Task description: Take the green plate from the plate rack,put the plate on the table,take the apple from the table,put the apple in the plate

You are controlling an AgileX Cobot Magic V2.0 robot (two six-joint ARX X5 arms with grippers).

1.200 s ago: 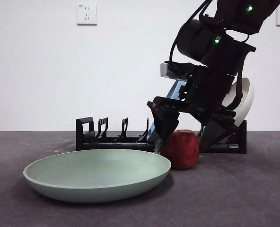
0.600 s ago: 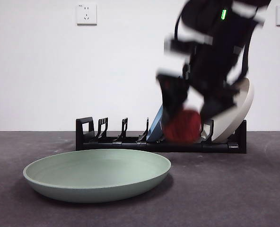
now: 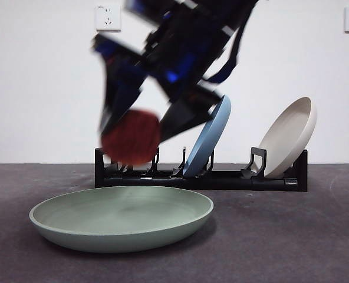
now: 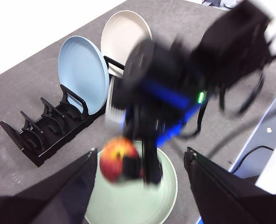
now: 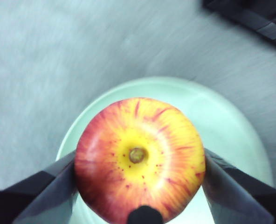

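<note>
Apple [image 3: 131, 137] is hanging, blurred, left of centre in the front view, clenched in my right gripper [image 5: 140, 161] above the green plate [image 3: 121, 219] lying on the table [image 3: 292, 236]; I am judging lowering and releasing comes next, while my left gripper [image 4: 140, 170] is waiting spread.

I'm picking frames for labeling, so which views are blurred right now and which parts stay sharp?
Front view: red apple and right end effector smeared, pale green plate sharp. Left wrist view: arm blurred, black slotted rack clearer. Right wrist view: apple crisp, background streaked.
</note>
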